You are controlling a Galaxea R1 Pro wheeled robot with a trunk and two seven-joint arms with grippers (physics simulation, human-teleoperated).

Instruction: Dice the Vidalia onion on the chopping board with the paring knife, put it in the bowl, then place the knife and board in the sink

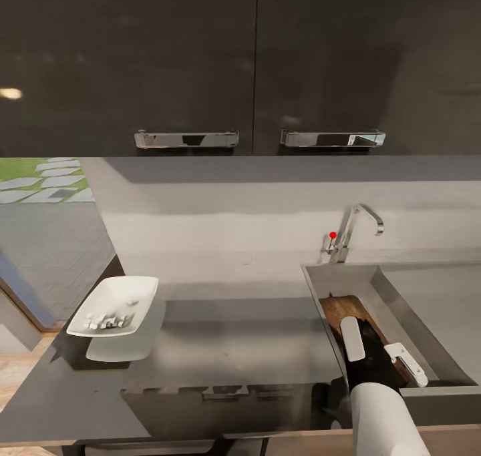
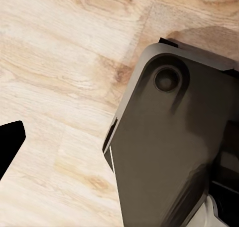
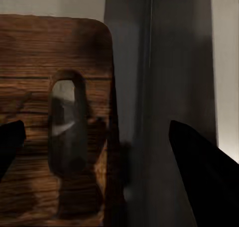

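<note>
Head view: the bowl (image 1: 115, 306) sat on the tabletop (image 1: 234, 342) at its far left end, small white diced pieces inside. The chopping board (image 1: 342, 307) lay in the sink (image 1: 427, 292), against the near-left wall, mostly covered by the right arm. The right gripper (image 1: 374, 349) was down in the basin over the board. The paring knife could not be made out.

Left wrist view: wooden floor (image 2: 59, 77) and a dark grey part of the robot's base (image 2: 164, 152). One dark fingertip (image 2: 10, 142) at the frame edge; whether the left fingers were apart or together could not be told.

Right wrist view: the right fingers (image 3: 199, 162) stood wide apart, gripping nothing. The board's slotted handle end (image 3: 64, 122) lay between them, nearer one finger; the grey sink wall (image 3: 164, 87) ran by the other.

Risk, judged: the board looked propped against the wall. A finger catching its edge on withdrawal could tip or drag it.
</note>
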